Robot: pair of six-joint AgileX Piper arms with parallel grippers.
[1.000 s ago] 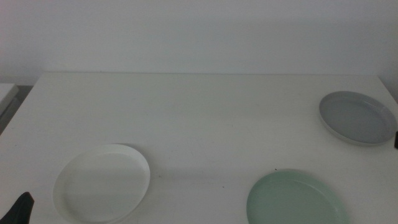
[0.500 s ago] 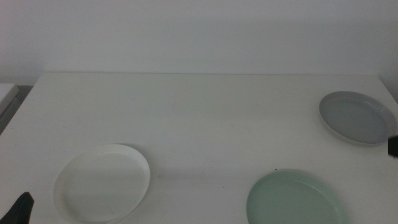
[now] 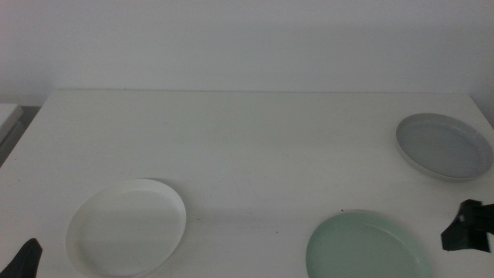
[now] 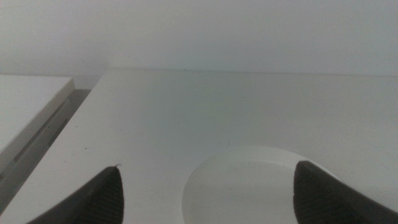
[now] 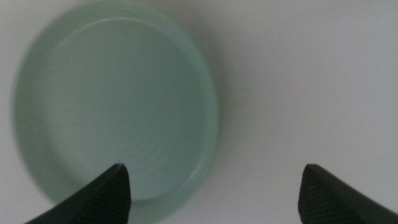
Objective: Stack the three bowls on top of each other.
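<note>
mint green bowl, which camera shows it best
The right wrist view: the mint green bowl fills about its left half, seen from above. The middle view cuts it off at the bottom edge. The left wrist view misses it.

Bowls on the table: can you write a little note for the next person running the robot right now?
Right tool: open, empty, poised above the right rim of the mint bowl, near the table's front right.
Left tool: open, empty, waiting at the front left by the white bowl.
Grey-blue bowl: far right, alone.
Done: nothing stacked; all three bowls sit apart.
Left: probably grab the mint bowl first, then stack all three.
</note>
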